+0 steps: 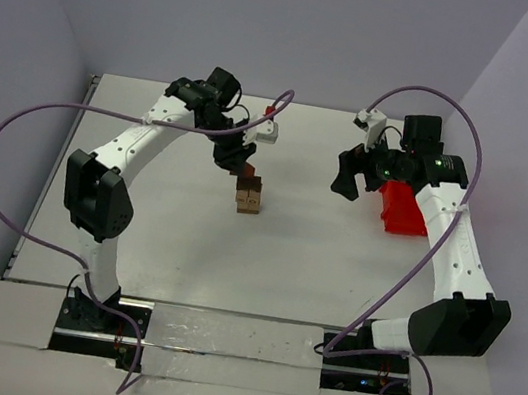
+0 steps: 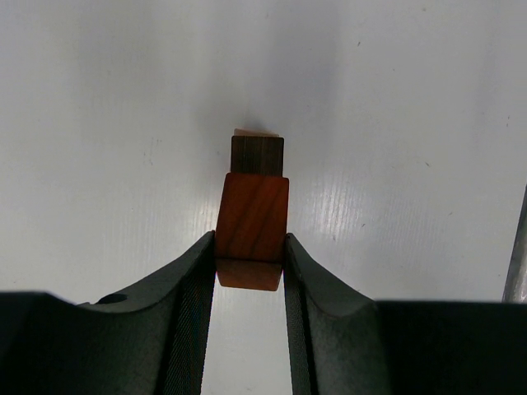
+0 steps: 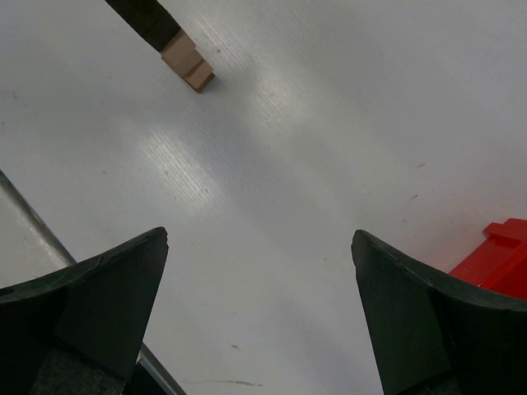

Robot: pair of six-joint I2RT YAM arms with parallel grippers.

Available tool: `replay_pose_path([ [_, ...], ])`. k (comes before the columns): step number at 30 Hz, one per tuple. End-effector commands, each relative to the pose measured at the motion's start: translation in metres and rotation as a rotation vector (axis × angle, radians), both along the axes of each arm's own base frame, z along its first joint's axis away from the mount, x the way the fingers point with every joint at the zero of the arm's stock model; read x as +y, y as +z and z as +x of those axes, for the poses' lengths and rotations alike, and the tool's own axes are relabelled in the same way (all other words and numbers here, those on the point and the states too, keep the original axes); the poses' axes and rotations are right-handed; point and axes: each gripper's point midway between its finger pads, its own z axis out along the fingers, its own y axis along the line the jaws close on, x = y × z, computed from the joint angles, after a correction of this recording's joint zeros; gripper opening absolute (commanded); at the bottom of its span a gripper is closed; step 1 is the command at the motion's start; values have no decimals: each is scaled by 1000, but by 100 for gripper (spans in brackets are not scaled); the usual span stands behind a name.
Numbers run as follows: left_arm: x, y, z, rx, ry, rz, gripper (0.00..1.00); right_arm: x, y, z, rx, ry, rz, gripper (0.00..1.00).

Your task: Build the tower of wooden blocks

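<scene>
White table underneath. Left gripper clamped on reddish block, tower directly below its tips, at least three blocks high. Right gripper spread wide, empty. Release not yet made.

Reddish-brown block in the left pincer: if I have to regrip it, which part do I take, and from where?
Take its two flat, parallel side faces, coming down from above, as the left pincer does now. The reddish-brown block is straight-sided and sits above the darker block, so a sideways approach would likely knock that one.
</scene>
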Motion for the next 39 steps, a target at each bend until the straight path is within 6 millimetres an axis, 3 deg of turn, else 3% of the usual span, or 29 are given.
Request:
replay_pose_path([
  [1,-8,9,7,-31,-8,-15,10,4,18,14,-63,1,0,100],
  [13,-22,-8,7,2,-12,6,12,7,18,17,-63,12,-4,100],
  [24,-24,-16,9,25,0,16,27,8,13,15,-50,20,-6,100],
  [39,-27,-22,10,34,1,26,35,9,12,11,-40,35,-5,100],
])
